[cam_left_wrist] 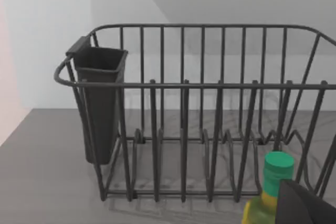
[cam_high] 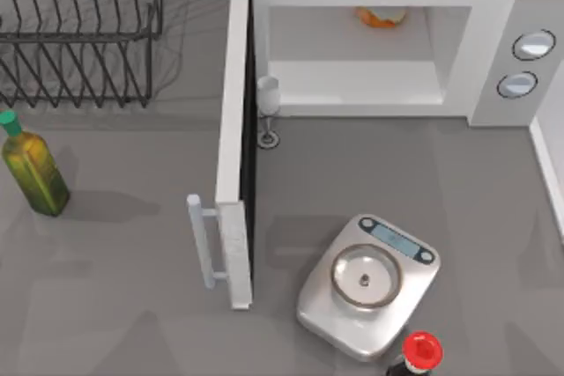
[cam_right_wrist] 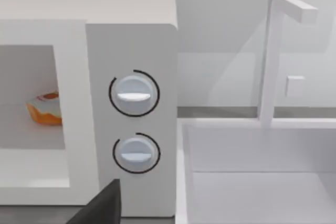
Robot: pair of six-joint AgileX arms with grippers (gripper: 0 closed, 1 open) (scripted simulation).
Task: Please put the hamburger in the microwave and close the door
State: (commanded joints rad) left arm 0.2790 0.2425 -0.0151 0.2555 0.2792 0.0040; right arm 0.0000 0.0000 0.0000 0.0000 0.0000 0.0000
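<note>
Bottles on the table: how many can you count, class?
2. The green-capped olive-oil bottle stands at the table's left, by the dish rack; the red-capped bottle beside the kitchen scale.

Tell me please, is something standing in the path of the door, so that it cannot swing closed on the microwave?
Yes. A wine glass stands on the table just in front of the microwave, beside the hinge end of the open door. It may block the swing. The hamburger already lies inside. The kitchen scale also sits near the door's arc.

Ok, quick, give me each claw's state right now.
Left claw: near the green-capped bottle by the dish rack; cannot be told.
Right claw: in front of the microwave; cannot be told.
</note>
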